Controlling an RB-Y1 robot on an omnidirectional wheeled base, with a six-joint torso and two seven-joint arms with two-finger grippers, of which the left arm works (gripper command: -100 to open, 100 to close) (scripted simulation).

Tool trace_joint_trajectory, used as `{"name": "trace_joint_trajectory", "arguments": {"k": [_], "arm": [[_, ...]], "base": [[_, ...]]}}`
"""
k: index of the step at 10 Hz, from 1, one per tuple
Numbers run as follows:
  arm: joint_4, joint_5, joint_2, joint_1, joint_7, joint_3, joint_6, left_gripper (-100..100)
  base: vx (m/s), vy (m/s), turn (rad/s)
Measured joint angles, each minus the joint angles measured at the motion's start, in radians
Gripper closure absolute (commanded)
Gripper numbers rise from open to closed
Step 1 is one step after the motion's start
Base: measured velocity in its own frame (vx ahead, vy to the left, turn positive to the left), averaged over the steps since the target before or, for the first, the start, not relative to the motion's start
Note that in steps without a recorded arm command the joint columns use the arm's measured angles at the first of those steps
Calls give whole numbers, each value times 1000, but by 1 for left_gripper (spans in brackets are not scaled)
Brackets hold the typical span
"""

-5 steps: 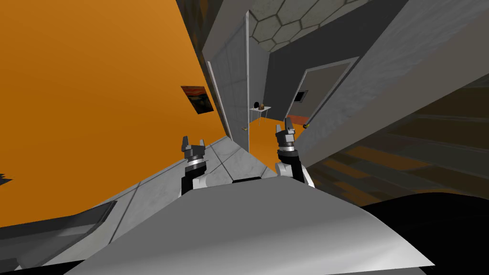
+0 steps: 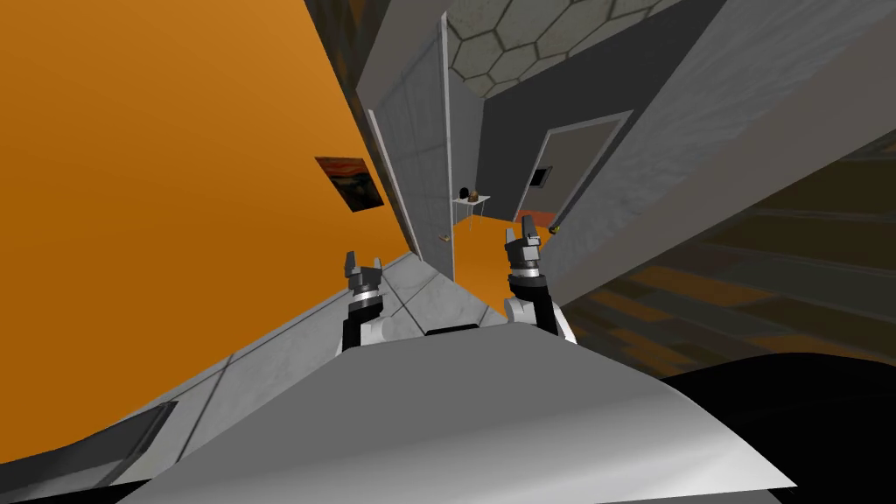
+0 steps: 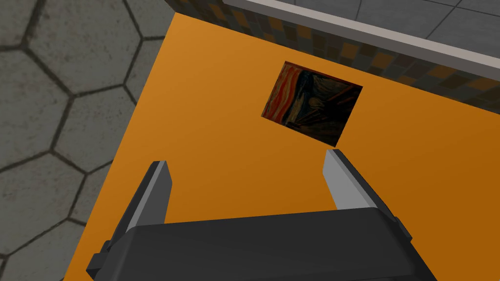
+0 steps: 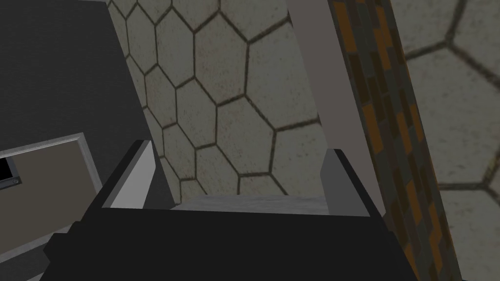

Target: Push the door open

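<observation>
Both jaws apart (nothing held). We hold right arm (image 2: 529,302) raised by the gap, clear of door (image 2: 665,149).

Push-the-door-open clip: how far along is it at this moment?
Done: the grey door stands ajar, with orange floor and a small table visible past its edge. In hand: the right gripper is raised by the gap, open, apparently clear of the door; the left gripper is open, facing the orange wall. Left: widening the opening, if needed.
</observation>
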Motion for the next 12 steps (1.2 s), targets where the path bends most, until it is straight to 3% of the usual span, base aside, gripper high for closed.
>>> {"name": "trace_joint_trajectory", "arguments": {"k": [6, 9, 12], "arm": [[132, -5, 24, -48, -15, -16, -35, -100], [218, -4, 43, -75, -18, -20, -63, -100], [313, -7, 52, -121, -29, -26, -82, -100]], "base": [[75, 52, -130], [90, 59, -163], [78, 74, -170]]}}
